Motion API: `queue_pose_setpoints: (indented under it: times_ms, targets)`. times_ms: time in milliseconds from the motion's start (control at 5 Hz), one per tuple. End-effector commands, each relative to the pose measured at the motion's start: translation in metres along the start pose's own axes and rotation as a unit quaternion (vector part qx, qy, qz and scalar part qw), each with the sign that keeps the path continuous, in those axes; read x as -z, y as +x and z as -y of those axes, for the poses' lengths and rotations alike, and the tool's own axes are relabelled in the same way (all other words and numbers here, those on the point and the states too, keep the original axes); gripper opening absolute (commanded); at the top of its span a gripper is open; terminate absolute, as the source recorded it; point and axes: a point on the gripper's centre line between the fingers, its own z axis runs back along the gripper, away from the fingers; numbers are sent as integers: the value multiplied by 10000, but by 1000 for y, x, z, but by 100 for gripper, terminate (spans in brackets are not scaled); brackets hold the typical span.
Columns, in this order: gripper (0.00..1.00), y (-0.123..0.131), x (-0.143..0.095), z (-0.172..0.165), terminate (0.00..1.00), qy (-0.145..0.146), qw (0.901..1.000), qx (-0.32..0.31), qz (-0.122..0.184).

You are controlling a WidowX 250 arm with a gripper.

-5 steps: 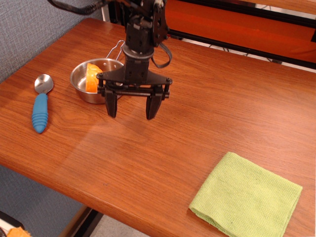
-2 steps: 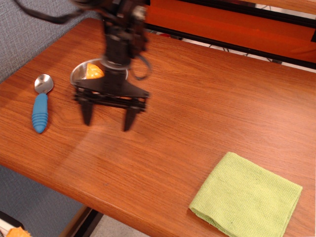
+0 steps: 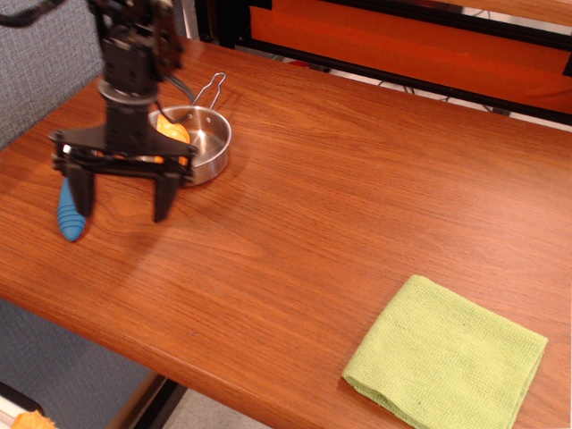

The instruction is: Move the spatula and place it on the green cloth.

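Observation:
The spatula lies at the table's left side; only the lower end of its ribbed blue handle [image 3: 68, 217] shows, and its metal bowl is hidden behind my gripper. My gripper [image 3: 122, 202] hangs open and empty over the table, its left finger right at the handle, its right finger to the right of it. The green cloth [image 3: 447, 353] lies flat at the table's front right corner, far from the gripper.
A small steel pan [image 3: 211, 147] with a wire handle holds an orange piece [image 3: 173, 130] just behind and right of the gripper. The table's front edge [image 3: 179, 353] runs diagonally below. An orange and black frame [image 3: 429, 45] stands behind the table.
My open gripper has moved left across the table, from in front of the pan to over the spatula. The spatula's bowl is now covered. Nothing else moved.

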Motion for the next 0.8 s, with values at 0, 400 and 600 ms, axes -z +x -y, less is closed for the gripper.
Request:
queue_pose_setpoints:
  times_ms: [0, 400, 600]
  targets:
    - [100, 36, 8, -45, 0, 119, 9996, -100, 240]
    - [100, 53, 25, -47, 0, -110, 9974, -487, 513]
    - [100, 53, 36, -48, 0, -214, 9971, -637, 353]
